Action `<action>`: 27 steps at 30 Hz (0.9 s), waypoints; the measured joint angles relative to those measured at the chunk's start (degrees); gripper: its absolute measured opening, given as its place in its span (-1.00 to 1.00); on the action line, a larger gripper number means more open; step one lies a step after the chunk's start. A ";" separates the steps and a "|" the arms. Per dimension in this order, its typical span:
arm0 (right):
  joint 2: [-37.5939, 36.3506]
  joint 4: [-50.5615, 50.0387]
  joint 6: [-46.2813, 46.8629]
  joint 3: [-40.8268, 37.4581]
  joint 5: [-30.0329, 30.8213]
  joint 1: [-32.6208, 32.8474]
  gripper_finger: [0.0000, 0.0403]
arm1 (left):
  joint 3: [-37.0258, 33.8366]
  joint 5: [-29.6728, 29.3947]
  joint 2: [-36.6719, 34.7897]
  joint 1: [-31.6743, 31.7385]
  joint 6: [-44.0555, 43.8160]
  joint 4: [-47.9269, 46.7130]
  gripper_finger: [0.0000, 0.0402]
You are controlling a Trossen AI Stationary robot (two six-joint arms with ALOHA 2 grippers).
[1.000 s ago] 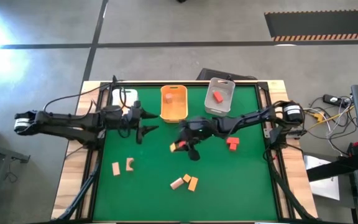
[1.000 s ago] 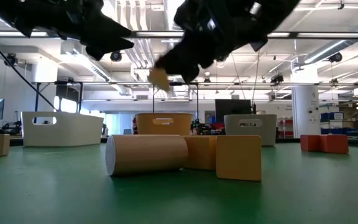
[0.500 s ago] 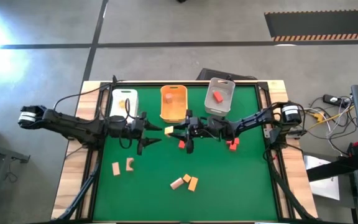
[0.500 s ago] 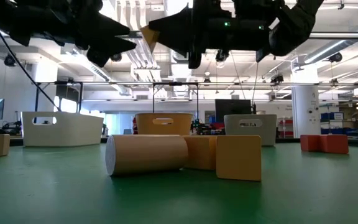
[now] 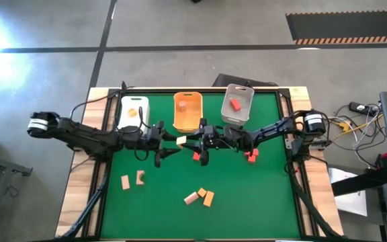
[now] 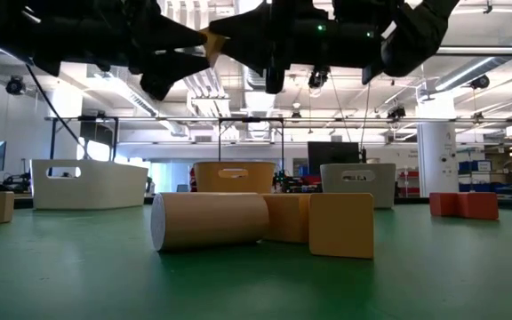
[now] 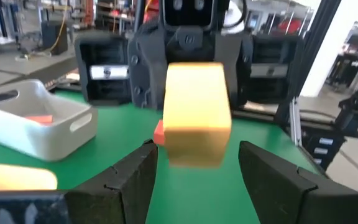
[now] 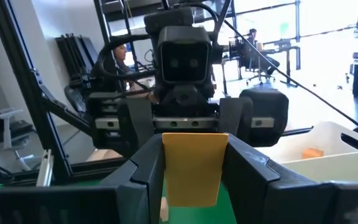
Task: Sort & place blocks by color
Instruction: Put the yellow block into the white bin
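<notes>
Right claw (image 5: 188, 140) grasps a yellow block (image 5: 182, 140) midair; the released left claw (image 5: 170, 140) should straddle it squarely before clenching.

I see two matte-black jointed arms with angular wedge fingers (image 7: 132, 180), black cables trailing, a pale cuff near each base and a boxy wrist camera housing (image 8: 183, 53) facing mine

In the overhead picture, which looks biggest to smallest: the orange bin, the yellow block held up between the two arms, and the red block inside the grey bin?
1. Orange bin, clearly largest.
2. and 3. Red block and yellow block look about alike; the yellow one is raised nearer the camera, so no ranking.
</notes>
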 joint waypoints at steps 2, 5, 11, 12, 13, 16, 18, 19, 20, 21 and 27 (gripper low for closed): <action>0.05 0.00 -0.02 0.00 0.00 0.00 -0.42 | 0.02 -0.01 1.43 0.01 -0.03 2.64 0.04; 0.05 0.00 -0.16 0.00 0.00 0.00 -0.42 | 0.02 -0.17 4.22 0.04 -0.09 7.74 0.04; 0.07 0.02 -1.03 0.00 0.09 0.00 -0.42 | 0.02 -0.15 9.05 0.04 -0.04 15.22 0.04; 0.07 0.00 -1.22 0.00 0.07 0.00 -0.42 | 0.02 -0.15 9.52 0.04 -0.02 15.66 0.03; 0.07 0.00 -1.42 0.00 0.05 0.00 -0.42 | 0.02 -0.15 9.88 0.04 -0.02 15.84 0.00; 0.07 -0.02 -1.57 0.00 0.01 0.00 -0.42 | 0.02 -0.15 10.79 0.04 -0.01 16.19 -0.15; 0.07 0.00 -1.94 0.00 -0.04 0.00 -0.42 | 0.02 -0.17 10.89 0.07 0.00 16.21 -0.30; 0.07 -0.02 -1.97 0.00 -0.04 0.00 -0.42 | 0.02 -0.13 10.96 0.04 0.16 16.24 -0.38; 0.07 -0.04 -1.84 -0.01 -0.10 0.02 -0.42 | 0.02 -0.13 11.00 0.04 0.20 16.26 -0.43; 0.07 -0.05 -1.81 -0.02 -0.09 0.02 -0.42 | 0.02 -0.13 11.00 0.04 0.22 16.22 -0.42; 0.07 -0.36 -0.95 -0.02 0.28 -0.02 -0.15 | 0.02 -0.11 10.97 0.07 0.43 15.48 -0.42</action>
